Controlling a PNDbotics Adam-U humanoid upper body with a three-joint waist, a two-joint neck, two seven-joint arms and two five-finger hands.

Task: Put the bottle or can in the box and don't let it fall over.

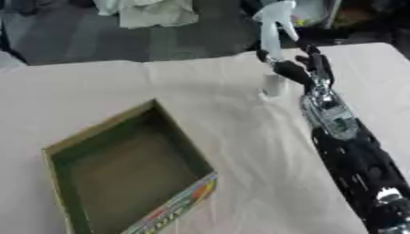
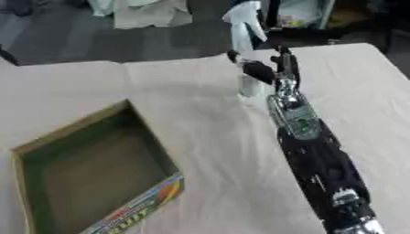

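Observation:
A small pale bottle or can (image 1: pixel 274 85) stands upright on the white-covered table (image 1: pixel 240 155), toward the far middle. My right hand (image 1: pixel 303 69) reaches in from the lower right on its black and silver arm and sits against the bottle's upper right side. Its fingers look spread rather than closed round the bottle, one dark finger crossing its middle. The open cardboard box (image 1: pixel 102 129) lies at the lower left with a green inside and nothing in it, well apart from the bottle. My left hand shows in neither view.
A pale whitish spray head rises from the top of the bottle. Beyond the table's far edge lie a dark floor and a light cloth (image 1: pixel 156 13). Bare tablecloth separates box and bottle.

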